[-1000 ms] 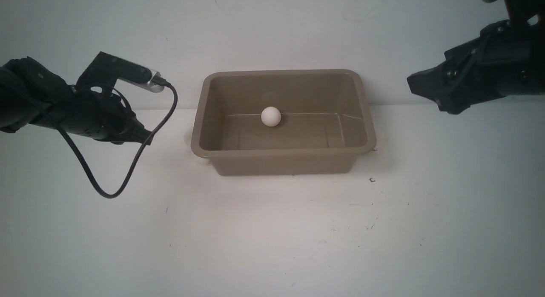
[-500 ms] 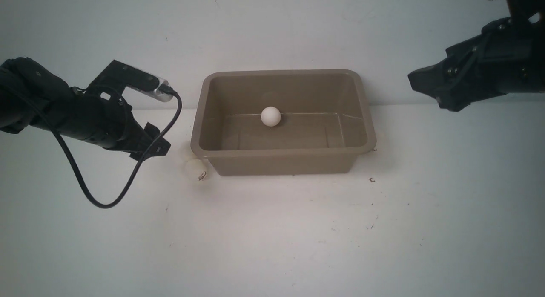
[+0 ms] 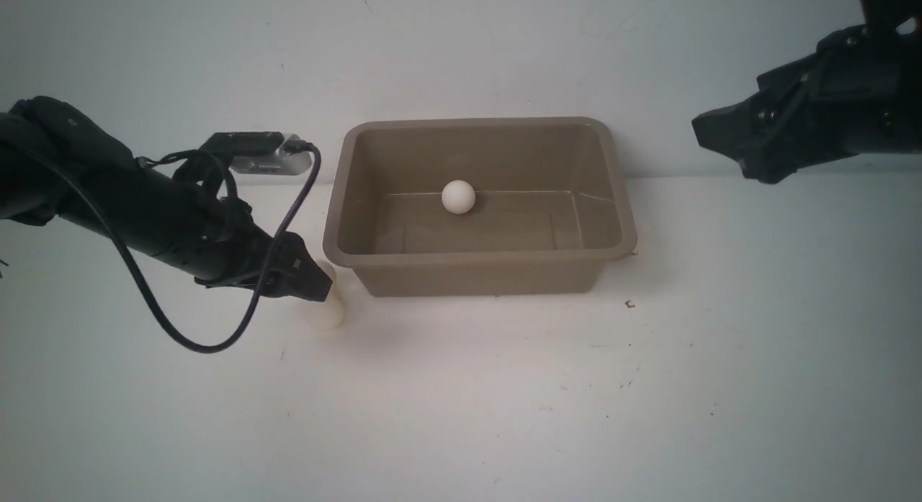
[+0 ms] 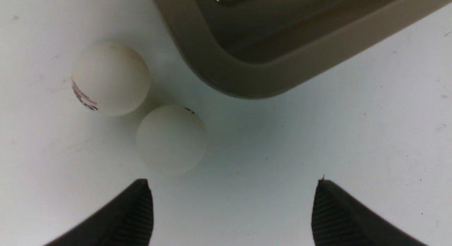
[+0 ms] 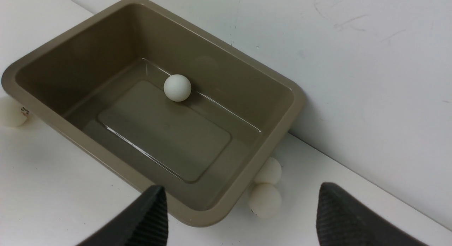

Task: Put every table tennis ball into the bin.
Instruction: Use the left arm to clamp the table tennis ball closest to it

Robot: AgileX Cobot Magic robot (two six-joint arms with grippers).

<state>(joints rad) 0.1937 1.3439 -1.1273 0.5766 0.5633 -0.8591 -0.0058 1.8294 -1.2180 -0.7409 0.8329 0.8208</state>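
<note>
The brown bin stands mid-table against the back wall, with one table tennis ball on its floor. My left gripper is open and low beside the bin's near left corner. Two balls lie touching on the table just beyond its fingertips, with nothing between the fingers. From the front both of them show, partly behind the gripper. My right gripper hangs open, high at the right. Below it two more balls rest against the bin's right end.
The left arm's black cable loops down to the table on the left. A white wall rises right behind the bin. White tabletop stretches in front of it.
My left gripper has opened, and its arm has swung down and right to the bin's near left corner. A ball has come into sight there. The right arm has barely shifted.
</note>
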